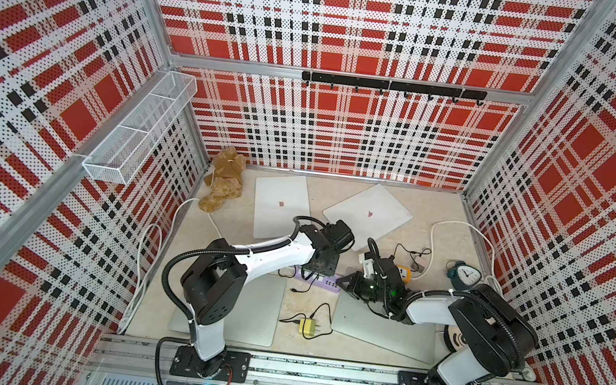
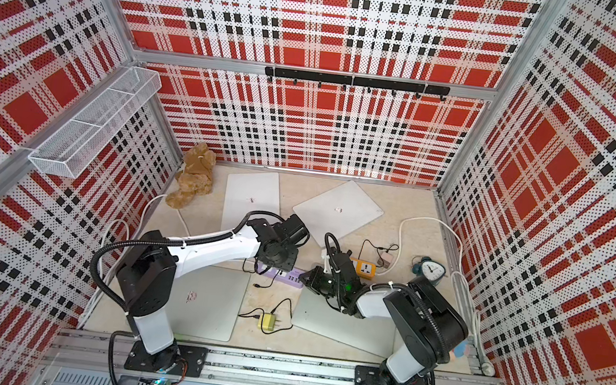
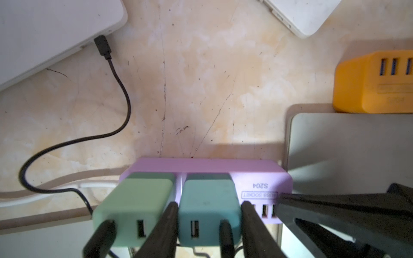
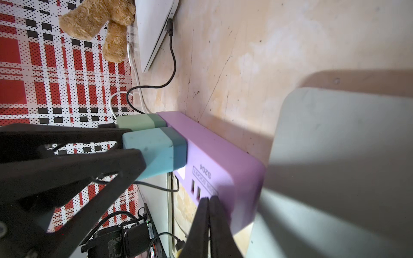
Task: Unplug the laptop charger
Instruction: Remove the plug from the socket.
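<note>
Blue charger (image 4: 156, 152) plugged into purple power strip (image 3: 201, 165), left gripper (image 3: 209, 204) jaws clamped on its sides, right gripper (image 4: 209, 198) pinched shut against the strip's end, from above the left arm (image 1: 271, 253) pretty much hides the plug, cables run out of frame

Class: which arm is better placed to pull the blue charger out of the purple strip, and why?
Left. The left gripper clamps the blue charger by its sides; the right gripper is shut, tips resting on the strip end, likely bracing it.

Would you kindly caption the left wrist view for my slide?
Left gripper grips the blue charger plugged into the purple power strip.
</note>
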`<state>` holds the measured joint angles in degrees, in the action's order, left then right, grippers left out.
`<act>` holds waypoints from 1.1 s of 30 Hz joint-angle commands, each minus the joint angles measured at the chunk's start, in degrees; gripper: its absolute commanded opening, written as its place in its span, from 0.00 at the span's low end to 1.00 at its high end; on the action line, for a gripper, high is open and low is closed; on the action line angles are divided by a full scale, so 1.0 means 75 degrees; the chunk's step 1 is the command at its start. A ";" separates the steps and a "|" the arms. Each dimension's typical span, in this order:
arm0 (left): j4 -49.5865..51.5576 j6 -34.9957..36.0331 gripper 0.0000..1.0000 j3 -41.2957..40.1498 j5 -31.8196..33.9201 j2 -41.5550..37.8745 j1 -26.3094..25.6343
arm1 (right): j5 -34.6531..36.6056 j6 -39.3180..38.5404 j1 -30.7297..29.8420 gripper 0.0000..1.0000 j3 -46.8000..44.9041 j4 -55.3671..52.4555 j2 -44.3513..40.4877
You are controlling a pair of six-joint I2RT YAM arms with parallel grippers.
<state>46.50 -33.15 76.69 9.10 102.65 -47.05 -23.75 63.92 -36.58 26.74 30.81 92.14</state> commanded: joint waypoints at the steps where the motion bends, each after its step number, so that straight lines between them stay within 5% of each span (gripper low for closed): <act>1: -0.0593 -0.0070 0.25 -0.0003 -0.0473 -0.0489 0.0050 | 0.0389 -0.0060 -0.0021 0.08 -0.0075 -0.1013 0.0248; 17: 0.0183 0.0025 0.24 0.0316 0.0709 -0.0084 -0.0231 | 0.0530 -0.0212 -0.0123 0.08 0.0156 -0.1469 0.0544; 33: 0.0274 0.0194 0.23 0.0414 0.0901 0.0059 -0.0383 | 0.0601 -0.0178 -0.0185 0.07 0.0143 -0.1459 0.0839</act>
<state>48.07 -32.91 77.30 14.13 103.26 -49.12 -23.33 62.65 -37.60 29.85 29.74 95.04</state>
